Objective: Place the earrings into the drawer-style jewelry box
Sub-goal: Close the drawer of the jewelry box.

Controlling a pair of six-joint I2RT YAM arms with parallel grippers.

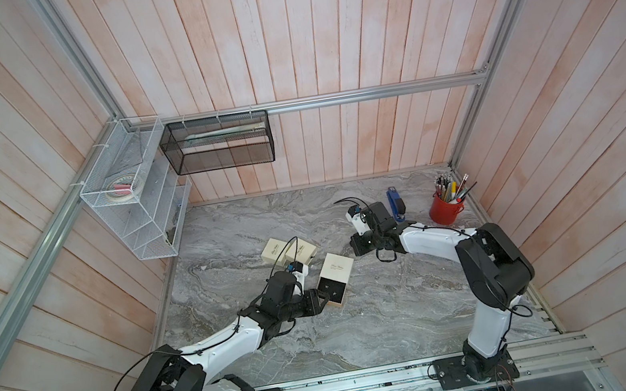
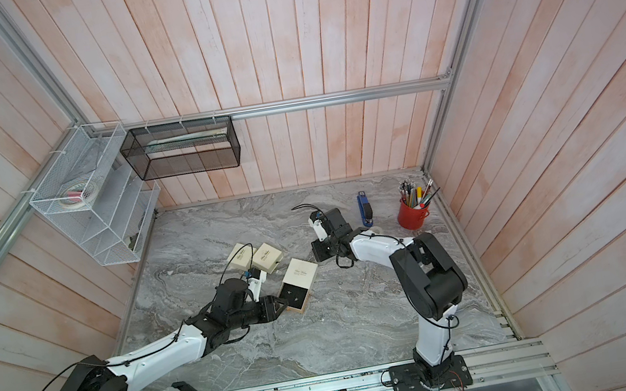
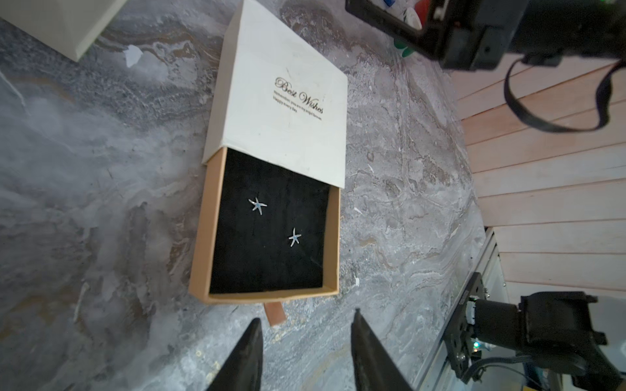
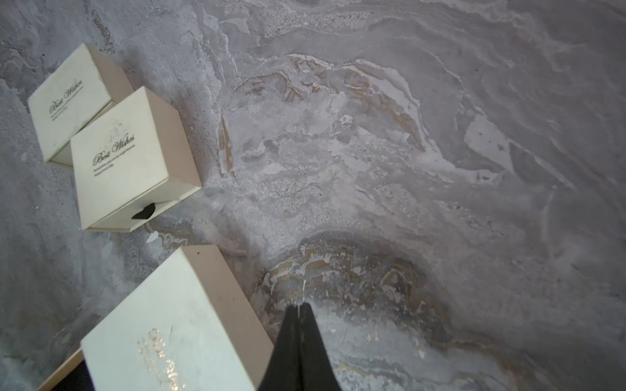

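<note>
The drawer-style jewelry box (image 3: 281,101) lies mid-table with its cream sleeve pushed back and its tan drawer (image 3: 200,237) pulled out. On the drawer's black lining lie two silvery star-shaped earrings (image 3: 258,205) (image 3: 294,237); in a top view they are tiny specks (image 1: 327,288). My left gripper (image 3: 306,318) hovers just off the drawer's front edge, by its brown pull tab (image 3: 275,313), open with nothing between the fingers. My right gripper (image 4: 299,306) is shut, low over bare marble beside the sleeve (image 4: 169,325). A thin pale sliver shows at its tips; I cannot tell what it is.
Two closed cream boxes (image 1: 274,250) (image 1: 300,251) sit touching each other behind the left arm. A blue stapler (image 1: 395,203) and a red cup of pens (image 1: 445,208) stand at the back right. A white wire rack (image 1: 134,189) and a black mesh basket (image 1: 219,143) hang on the walls.
</note>
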